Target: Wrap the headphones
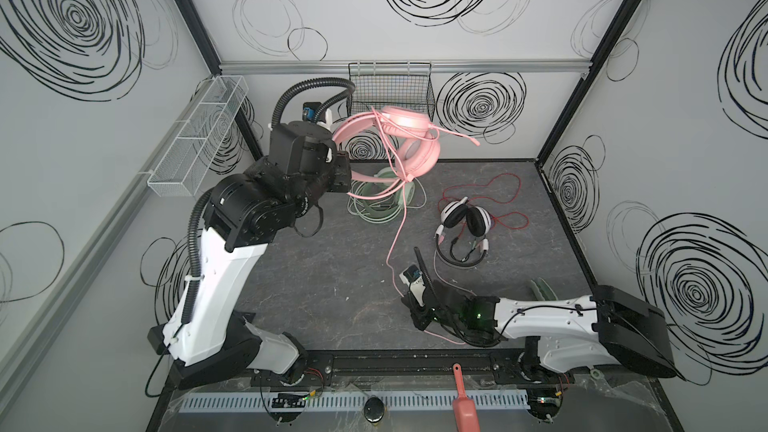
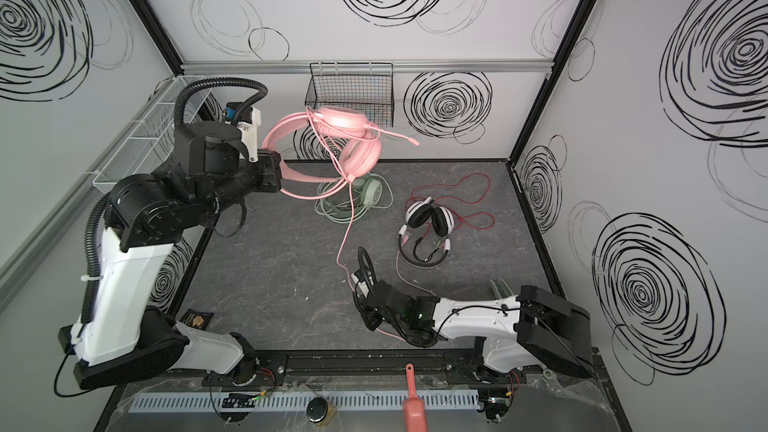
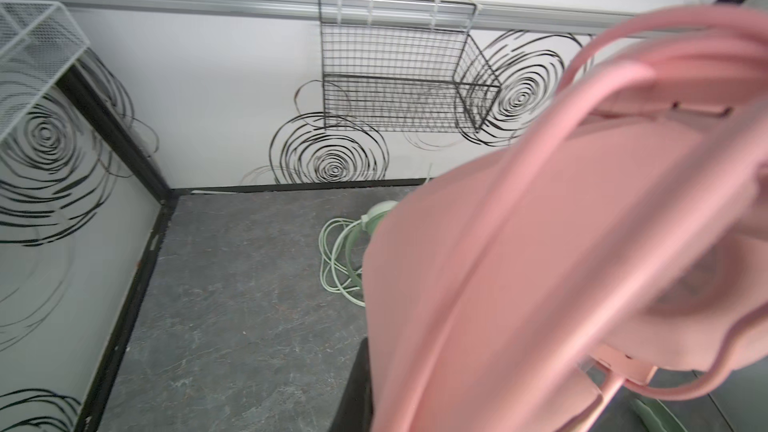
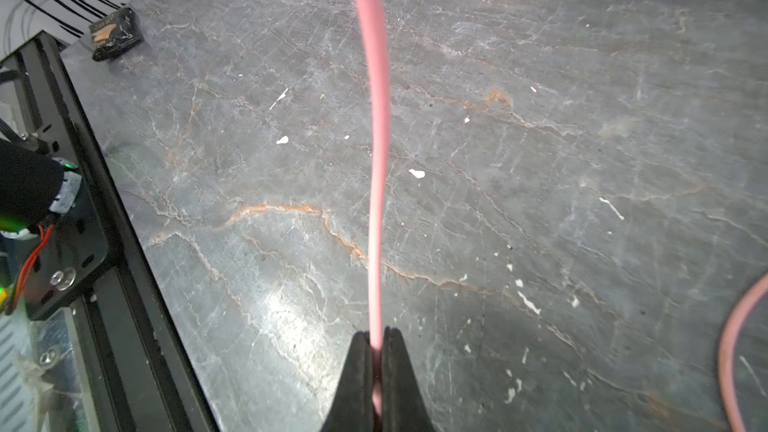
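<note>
My left pincer (image 2: 281, 179) is clamped on the headband of the pink headset (image 1: 409, 126). It holds the headset in the air just in front of the black wire basket (image 1: 390, 89). My right pincer (image 4: 376, 342) is pinched tight on the pink cable (image 1: 395, 234), well away from the basket and low over the table (image 1: 311, 276).

Between the two, the cable drops from the headset and runs in one long, nearly straight line away from the basket to the right pincer. Some strands seem to cross the ear cups, though I can't count them. More slack trails on the table past the grip.

I judge the next turn depends on that line: the right arm, the nearer one, must carry its end back towards the basket and round the headset.

The mint-green headset (image 2: 371, 191) lies on the table beneath the pink one. The white-and-black headset (image 1: 463, 218) lies further from the basket, on the right arm's side.
</note>
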Controlling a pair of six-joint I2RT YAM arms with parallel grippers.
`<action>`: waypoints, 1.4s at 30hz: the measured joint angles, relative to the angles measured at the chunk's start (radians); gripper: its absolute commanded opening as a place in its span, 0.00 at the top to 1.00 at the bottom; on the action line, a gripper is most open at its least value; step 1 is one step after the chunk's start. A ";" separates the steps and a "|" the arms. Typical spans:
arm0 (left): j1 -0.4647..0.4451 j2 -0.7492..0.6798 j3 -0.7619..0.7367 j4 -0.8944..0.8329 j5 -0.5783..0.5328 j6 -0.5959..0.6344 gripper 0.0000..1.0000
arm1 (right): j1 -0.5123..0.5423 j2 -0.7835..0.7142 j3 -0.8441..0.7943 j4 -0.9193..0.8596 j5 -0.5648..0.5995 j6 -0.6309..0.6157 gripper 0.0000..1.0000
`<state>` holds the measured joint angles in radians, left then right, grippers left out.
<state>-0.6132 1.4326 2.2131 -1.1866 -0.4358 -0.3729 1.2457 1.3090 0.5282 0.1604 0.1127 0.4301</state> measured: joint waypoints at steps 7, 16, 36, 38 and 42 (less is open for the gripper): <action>0.124 0.037 0.013 0.012 0.036 -0.001 1.00 | 0.103 -0.002 0.060 -0.140 0.084 0.000 1.00; 0.198 0.039 0.013 0.022 0.094 0.001 1.00 | 0.186 0.027 0.114 -0.249 0.154 0.014 1.00; 0.212 0.029 -0.037 0.031 -0.141 0.059 1.00 | 0.224 -0.219 0.134 -0.621 0.376 0.140 1.00; 0.196 0.029 -0.043 0.032 -0.200 0.068 1.00 | 0.225 -0.253 0.146 -0.648 0.393 0.144 1.00; 0.123 0.029 -0.047 0.035 -0.365 0.094 1.00 | 0.227 -0.323 0.175 -0.686 0.422 0.146 1.00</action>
<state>-0.4900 1.4612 2.1662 -1.1515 -0.8013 -0.2790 1.4727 0.9863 0.7036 -0.5259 0.5350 0.5766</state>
